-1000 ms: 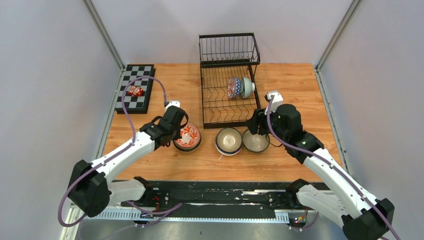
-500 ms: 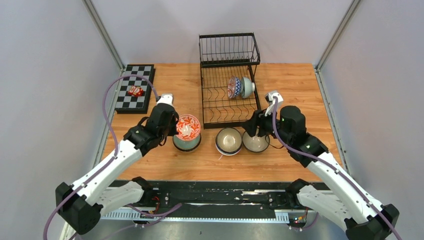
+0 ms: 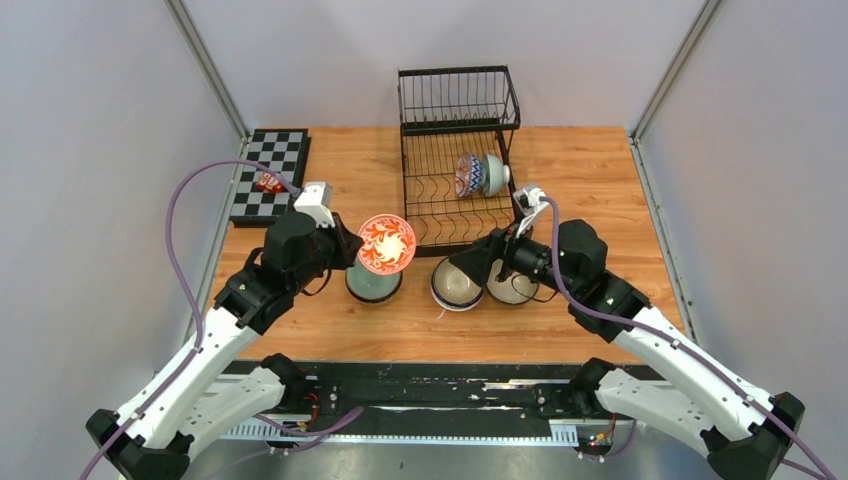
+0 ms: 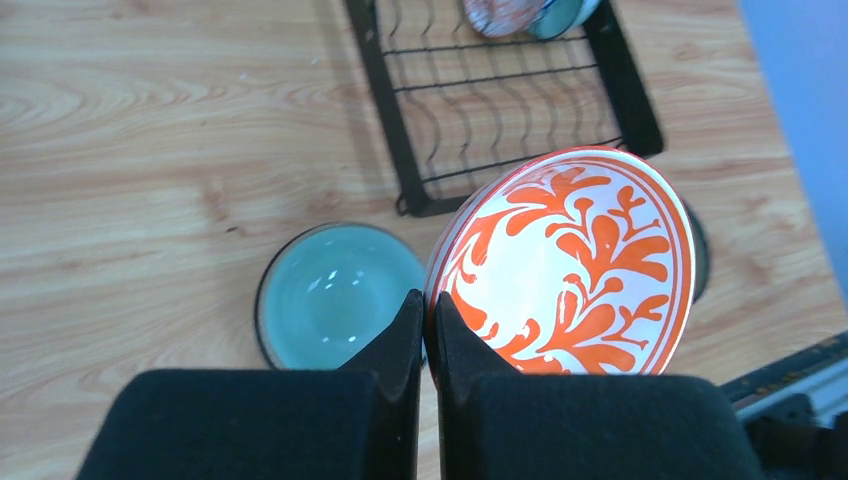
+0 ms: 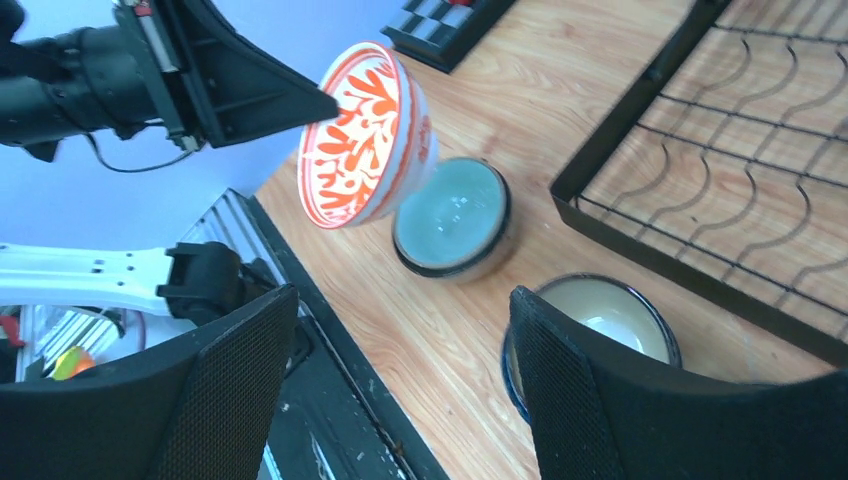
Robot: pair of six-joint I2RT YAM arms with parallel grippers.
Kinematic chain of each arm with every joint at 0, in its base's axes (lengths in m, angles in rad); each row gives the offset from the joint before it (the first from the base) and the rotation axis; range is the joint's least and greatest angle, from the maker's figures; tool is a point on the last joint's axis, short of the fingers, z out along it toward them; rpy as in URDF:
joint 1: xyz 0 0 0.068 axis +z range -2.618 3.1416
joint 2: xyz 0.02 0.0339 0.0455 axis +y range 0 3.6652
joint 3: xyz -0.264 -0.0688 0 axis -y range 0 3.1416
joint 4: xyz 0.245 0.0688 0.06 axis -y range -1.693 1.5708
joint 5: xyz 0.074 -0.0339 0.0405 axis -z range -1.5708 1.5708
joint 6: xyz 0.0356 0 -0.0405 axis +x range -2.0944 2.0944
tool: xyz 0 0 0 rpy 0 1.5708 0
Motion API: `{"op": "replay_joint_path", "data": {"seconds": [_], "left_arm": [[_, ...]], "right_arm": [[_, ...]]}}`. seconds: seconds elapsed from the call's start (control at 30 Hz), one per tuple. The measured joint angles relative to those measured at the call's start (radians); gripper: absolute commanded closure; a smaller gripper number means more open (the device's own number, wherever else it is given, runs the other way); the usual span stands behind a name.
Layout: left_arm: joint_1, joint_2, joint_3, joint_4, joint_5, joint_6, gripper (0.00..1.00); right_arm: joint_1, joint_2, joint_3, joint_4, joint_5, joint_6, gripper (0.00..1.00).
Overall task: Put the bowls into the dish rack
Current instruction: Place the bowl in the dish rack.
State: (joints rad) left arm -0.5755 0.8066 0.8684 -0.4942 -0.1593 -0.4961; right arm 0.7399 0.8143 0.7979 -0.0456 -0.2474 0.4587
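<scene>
My left gripper (image 4: 428, 303) is shut on the rim of the white bowl with the orange-red floral inside (image 4: 570, 255), which hangs tilted in the air (image 3: 386, 244) above the pale green bowl (image 3: 372, 287) on the table. My right gripper (image 3: 472, 265) stands open with nothing between its fingers (image 5: 400, 300), over the back right edge of the cream dark-rimmed bowl (image 3: 455, 285). Another cream bowl (image 3: 512, 290) sits partly under the right wrist. The black wire dish rack (image 3: 430, 215) holds a blue-patterned bowl (image 3: 467, 174) and a pale one (image 3: 495, 174), both on edge.
A black-and-white checkerboard (image 3: 272, 160) with a small red object (image 3: 268, 182) on it lies at the back left. The rack's raised upper basket (image 3: 458, 98) stands at the back. Grey walls close in both sides, and the arms' rail (image 3: 420, 385) runs along the near edge.
My left gripper lifted the floral bowl off the pale green bowl and tilted it toward the near edge of the table. My right gripper opened wider and swung left from the right cream bowl to the dark-rimmed one.
</scene>
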Motion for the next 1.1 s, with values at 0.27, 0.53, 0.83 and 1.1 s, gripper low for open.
{"op": "replay_joint_path", "data": {"seconds": [0.27, 0.53, 0.83, 1.1], "left_arm": [[0.0, -0.06, -0.048, 0.122, 0.106, -0.055, 1.0], [0.0, -0.114, -0.137, 0.256, 0.203, -0.11, 1.0], [0.0, -0.188, -0.197, 0.4, 0.259, -0.157, 1.0], [0.0, -0.235, -0.226, 0.491, 0.288, -0.188, 1.0]], "right_arm": [[0.064, 0.017, 0.0, 0.133, -0.022, 0.088, 0.11], [0.138, 0.079, 0.0, 0.225, -0.013, 0.147, 0.1], [0.182, 0.124, 0.0, 0.297, 0.016, 0.182, 0.09], [0.205, 0.126, 0.0, 0.366, 0.039, 0.197, 0.06]]}}
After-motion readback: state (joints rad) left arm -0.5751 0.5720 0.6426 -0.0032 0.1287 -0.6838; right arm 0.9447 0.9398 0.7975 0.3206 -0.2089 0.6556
